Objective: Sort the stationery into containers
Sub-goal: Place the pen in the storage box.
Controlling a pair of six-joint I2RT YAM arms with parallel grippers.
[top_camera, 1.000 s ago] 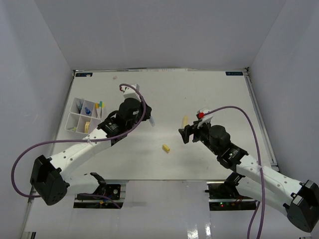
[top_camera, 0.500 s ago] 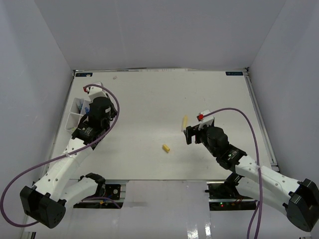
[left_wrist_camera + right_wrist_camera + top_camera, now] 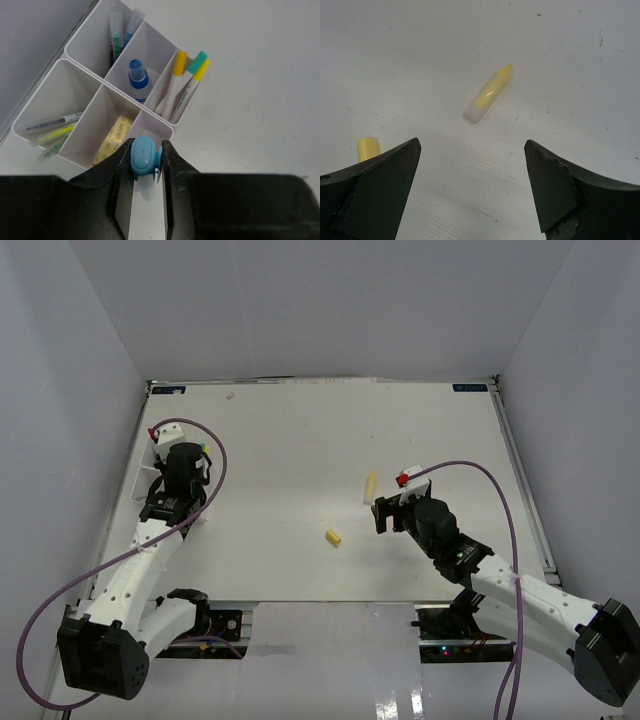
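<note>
The white divided tray (image 3: 161,127) holds pens, a blue-capped clear bottle (image 3: 138,77), yellow and teal capped markers (image 3: 179,82) and a tan printed block (image 3: 114,137). My left gripper (image 3: 146,152) is shut on a light-blue-capped pen (image 3: 142,157), held upright over the tray's near right corner compartment. In the top view the left arm (image 3: 190,498) covers most of the tray (image 3: 143,483). My right gripper (image 3: 472,165) is open and empty above the table. A yellow tube-shaped piece (image 3: 487,95) lies just ahead of it, and a yellow eraser piece (image 3: 367,148) lies at its left finger.
In the top view the yellow tube (image 3: 370,483) and the eraser piece (image 3: 333,537) lie on the white table left of my right gripper (image 3: 382,512). Grey walls enclose the table on three sides, and the tray stands close to the left wall.
My left arm has swung left from the table's middle to over the tray, carrying the blue-capped pen. My right gripper has drawn back slightly toward the near edge, still open.
</note>
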